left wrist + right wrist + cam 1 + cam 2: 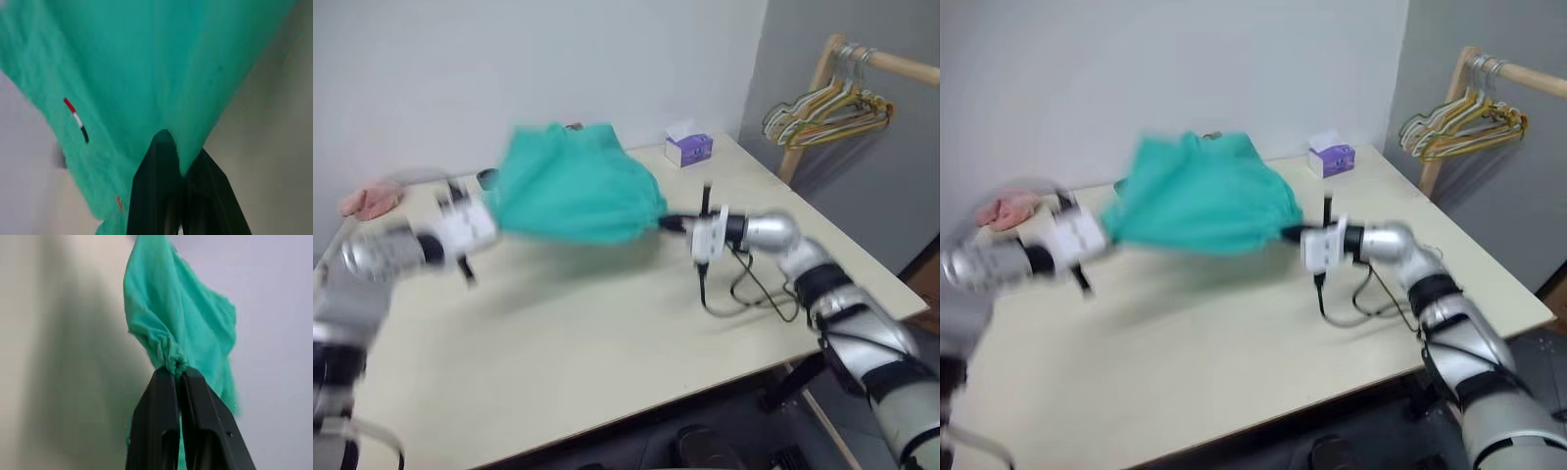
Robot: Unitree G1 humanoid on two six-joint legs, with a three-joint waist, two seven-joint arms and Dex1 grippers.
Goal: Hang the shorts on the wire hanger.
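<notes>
Both grippers, left gripper (487,217) and right gripper (668,223), pinch shorts (576,191) tight, frame middle. Best keep cloth stretched flat, find hanger.

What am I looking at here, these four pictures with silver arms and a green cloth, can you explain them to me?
This is a humanoid robot with two arms, each ending in a claw of two black fingers. The two wide pictures come from cameras in its head, looking down over a pale table. The two close-up pictures come from cameras on its wrists, looking along each claw.

The left claw and the right claw are each shut on an edge of the teal shorts, holding them stretched between the arms above the table.

On the table lie a pink fluffy cloth, a small purple box and a black cable. A bunch of coloured hangers hangs on a wooden rail at the right.
</notes>
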